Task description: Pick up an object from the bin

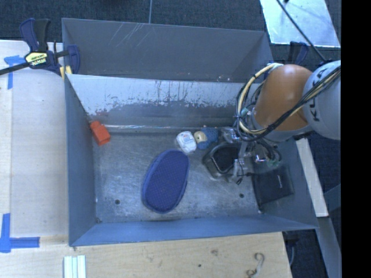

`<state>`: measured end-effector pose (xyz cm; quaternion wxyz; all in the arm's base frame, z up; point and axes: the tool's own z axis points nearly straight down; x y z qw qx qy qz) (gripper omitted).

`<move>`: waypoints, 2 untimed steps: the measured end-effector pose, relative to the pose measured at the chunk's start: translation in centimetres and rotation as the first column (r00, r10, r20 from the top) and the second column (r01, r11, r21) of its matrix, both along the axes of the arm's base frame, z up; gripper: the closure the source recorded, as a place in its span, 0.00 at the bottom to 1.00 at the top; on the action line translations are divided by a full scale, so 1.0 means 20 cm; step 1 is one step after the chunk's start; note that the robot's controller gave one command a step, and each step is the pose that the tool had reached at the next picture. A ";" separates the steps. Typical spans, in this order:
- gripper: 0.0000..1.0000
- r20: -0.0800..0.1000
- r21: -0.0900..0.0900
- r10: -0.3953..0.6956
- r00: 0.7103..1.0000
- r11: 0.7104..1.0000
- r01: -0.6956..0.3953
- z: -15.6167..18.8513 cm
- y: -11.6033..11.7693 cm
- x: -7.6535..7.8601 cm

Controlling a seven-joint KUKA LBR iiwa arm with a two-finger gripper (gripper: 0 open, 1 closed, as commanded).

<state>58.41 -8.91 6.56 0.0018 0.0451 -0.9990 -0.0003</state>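
Camera view | gripper [239, 169] low at right of bin [168, 57], just beside black loop [217, 160] | grip state cannot be told | blue oval pad [167, 180] left | orange block [101, 133] far left

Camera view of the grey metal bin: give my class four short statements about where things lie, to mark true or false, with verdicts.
1. The small orange block lies at the bin's left, by the back wall. True.
2. The blue oval pad lies against the right wall. False: it lies near the middle of the floor.
3. The gripper is over the small orange block. False: it is at the bin's right, beside the black loop-shaped thing.
4. The flat black rectangular thing lies in the bin's right near corner. True.
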 end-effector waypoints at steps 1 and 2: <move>1.00 0.007 -0.002 0.002 1.000 1.000 -0.002 0.02 0.00 0.01; 1.00 0.007 -0.002 0.208 0.978 0.978 -0.208 0.74 -0.02 -0.02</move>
